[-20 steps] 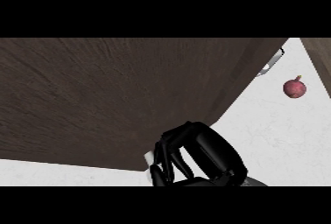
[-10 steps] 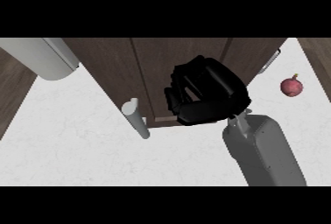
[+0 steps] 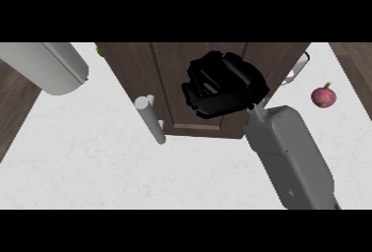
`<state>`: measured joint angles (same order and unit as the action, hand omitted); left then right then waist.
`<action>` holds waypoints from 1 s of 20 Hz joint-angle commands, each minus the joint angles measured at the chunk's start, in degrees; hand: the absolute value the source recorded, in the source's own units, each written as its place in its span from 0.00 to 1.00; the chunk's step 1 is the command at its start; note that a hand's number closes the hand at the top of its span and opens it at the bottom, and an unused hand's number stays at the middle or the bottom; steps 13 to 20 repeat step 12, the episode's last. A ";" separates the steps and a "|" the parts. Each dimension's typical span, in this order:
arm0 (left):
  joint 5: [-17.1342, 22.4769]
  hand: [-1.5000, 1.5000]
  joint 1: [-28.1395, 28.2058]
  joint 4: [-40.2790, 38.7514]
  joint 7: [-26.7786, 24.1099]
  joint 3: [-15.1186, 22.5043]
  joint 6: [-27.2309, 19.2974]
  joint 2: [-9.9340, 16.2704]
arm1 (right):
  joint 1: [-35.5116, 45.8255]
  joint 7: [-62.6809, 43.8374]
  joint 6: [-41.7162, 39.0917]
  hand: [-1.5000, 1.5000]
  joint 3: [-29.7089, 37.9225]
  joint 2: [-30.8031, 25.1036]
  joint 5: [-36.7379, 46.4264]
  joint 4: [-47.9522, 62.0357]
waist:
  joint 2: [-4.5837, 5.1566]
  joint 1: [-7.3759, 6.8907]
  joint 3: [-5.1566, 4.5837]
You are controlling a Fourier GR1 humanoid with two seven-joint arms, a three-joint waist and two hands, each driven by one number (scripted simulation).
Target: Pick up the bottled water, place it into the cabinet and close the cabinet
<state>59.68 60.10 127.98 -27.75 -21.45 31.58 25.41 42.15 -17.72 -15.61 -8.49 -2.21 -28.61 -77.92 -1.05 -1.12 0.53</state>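
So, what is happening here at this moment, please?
The robot's right hand is held over the front of a dark wooden cabinet that stands on the white counter; its fingers are curled, and no bottle shows in it. A grey handle sticks out at the door's left side. A grey rounded object shows at the upper left. A small reddish fruit lies on the counter to the right. Whether the door is fully shut cannot be told.

Cabinet [image 3: 189, 88] front blocks the middle, its handle [image 3: 151, 120] jutting left. White counter [image 3: 94, 167] below the cabinet is open. Purple fruit [image 3: 324, 96] sits right of it
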 commanded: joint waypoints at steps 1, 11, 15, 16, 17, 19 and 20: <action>0.71 0.00 -0.31 -0.60 2.20 -1.45 1.41 0.51 | 7.25 1.75 0.02 1.00 1.76 1.73 1.69 11.01 | 1.42 -0.99 -0.54; 1.91 0.00 -1.14 2.30 5.54 -0.87 -0.70 -0.61 | 10.06 2.14 -1.78 1.00 1.48 2.09 -3.27 13.98 | 1.57 -1.64 -0.51; 1.55 0.00 -2.06 1.47 4.93 -0.69 -0.33 -1.25 | 11.42 1.68 0.29 1.00 0.04 2.09 -4.41 13.87 | 1.54 -2.07 -0.55; 1.55 0.00 -2.06 1.47 4.93 -0.69 -0.33 -1.25 | 11.42 1.68 0.29 1.00 0.04 2.09 -4.41 13.87 | 1.54 -2.07 -0.55; 1.55 0.00 -2.06 1.47 4.93 -0.69 -0.33 -1.25 | 11.42 1.68 0.29 1.00 0.04 2.09 -4.41 13.87 | 1.54 -2.07 -0.55; 1.55 0.00 -2.06 1.47 4.93 -0.69 -0.33 -1.25 | 11.42 1.68 0.29 1.00 0.04 2.09 -4.41 13.87 | 1.54 -2.07 -0.55; 1.55 0.00 -2.06 1.47 4.93 -0.69 -0.33 -1.25 | 11.42 1.68 0.29 1.00 0.04 2.09 -4.41 13.87 | 1.54 -2.07 -0.55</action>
